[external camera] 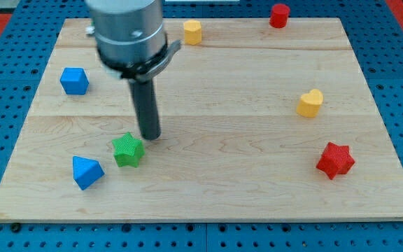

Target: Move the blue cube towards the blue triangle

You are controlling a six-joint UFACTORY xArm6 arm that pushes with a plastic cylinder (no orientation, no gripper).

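The blue cube (74, 80) sits near the board's left edge, toward the view's top. The blue triangle (87, 172) lies at the lower left of the board. My tip (150, 137) rests on the board just above and to the right of a green star-shaped block (128, 150), close to it. The tip is right of and below the blue cube and up and to the right of the blue triangle.
A yellow block (192, 31) and a red cylinder (279, 15) stand at the board's top edge. A yellow heart (310, 103) lies at mid right. A red star (335, 160) lies at lower right. The wooden board (229, 189) has blue pegboard around it.
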